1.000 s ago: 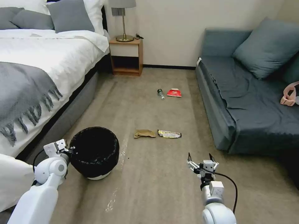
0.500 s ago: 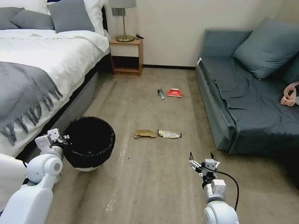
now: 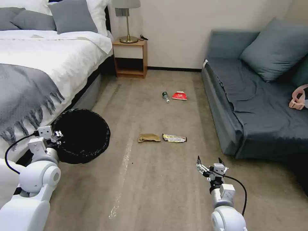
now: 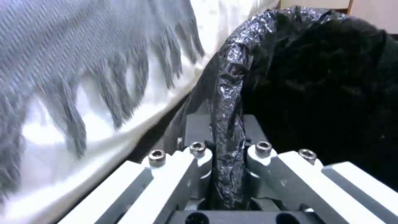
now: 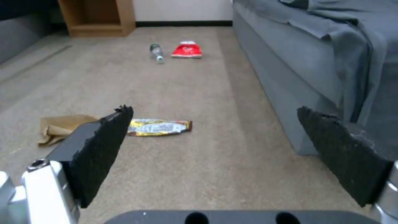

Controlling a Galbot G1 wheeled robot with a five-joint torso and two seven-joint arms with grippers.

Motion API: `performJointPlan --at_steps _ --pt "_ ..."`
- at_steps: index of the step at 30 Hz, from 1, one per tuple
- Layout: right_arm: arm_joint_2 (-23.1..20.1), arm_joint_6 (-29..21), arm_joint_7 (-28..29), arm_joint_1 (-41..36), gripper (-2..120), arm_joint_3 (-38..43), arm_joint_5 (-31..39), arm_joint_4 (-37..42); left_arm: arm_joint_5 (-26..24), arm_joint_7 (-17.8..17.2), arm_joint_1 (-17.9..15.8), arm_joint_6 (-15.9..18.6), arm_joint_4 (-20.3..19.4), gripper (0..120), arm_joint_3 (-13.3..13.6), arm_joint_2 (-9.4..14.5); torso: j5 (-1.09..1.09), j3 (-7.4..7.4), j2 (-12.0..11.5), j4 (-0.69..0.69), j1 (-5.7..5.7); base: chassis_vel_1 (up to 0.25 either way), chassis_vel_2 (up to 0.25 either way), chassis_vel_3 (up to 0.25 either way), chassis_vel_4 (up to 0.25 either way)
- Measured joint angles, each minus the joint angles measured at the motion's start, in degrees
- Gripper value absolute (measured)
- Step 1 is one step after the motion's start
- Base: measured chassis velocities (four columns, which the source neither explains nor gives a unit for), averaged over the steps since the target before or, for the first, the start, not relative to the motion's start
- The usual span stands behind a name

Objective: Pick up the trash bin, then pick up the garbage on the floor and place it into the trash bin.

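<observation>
Holding the trash bin (image 3: 81, 136) at 9 o'clock, its rim is pinched by the left gripper (image 4: 226, 161).
Four garbage pieces (image 3: 149, 138) are seen on the floor (image 3: 154, 192) toward 12 o'clock, uncollected; the right gripper (image 3: 211, 164) at 5 o'clock is spread wide, empty.

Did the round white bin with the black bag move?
Yes. The round white bin with the black bag, clamped by the left gripper, rose off the floor toward the bed.

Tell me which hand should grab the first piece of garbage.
Right. The right hand hangs open over the floor facing the yellow-silver wrapper and brown paper bag, while the left hand is shut on the trash bin rim.
</observation>
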Motion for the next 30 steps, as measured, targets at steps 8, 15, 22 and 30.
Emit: performJointPlan --at_steps 8,15,22,30 --pt "0.5 0.6 -0.5 -0.4 100 0.9 -0.1 -0.3 3.6 0.5 0.0 -2.9 0.0 4 0.1 0.2 0.0 0.0 0.0 0.0 0.0 0.0 0.0 0.0 0.0" --pt "0.9 1.5 -1.8 -0.5 100 1.3 -0.2 -0.7 3.9 0.4 1.1 -4.1 0.4 4 -0.1 -0.3 0.0 0.0 0.0 0.0 0.0 0.0 0.0 0.0 0.0" --pt "1.3 2.2 -2.5 -0.9 100 1.5 -0.3 -0.8 4.3 0.2 1.5 -4.8 1.2 4 0.0 -1.1 0.0 0.0 0.0 0.0 0.0 0.0 0.0 0.0 0.0" --pt "1.7 3.4 -2.7 -1.3 100 1.6 -0.7 -1.4 4.4 0.2 3.6 -4.9 -0.2 4 0.9 -2.4 0.01 0.0 0.0 0.0 0.0 0.0 0.0 0.0 0.0"
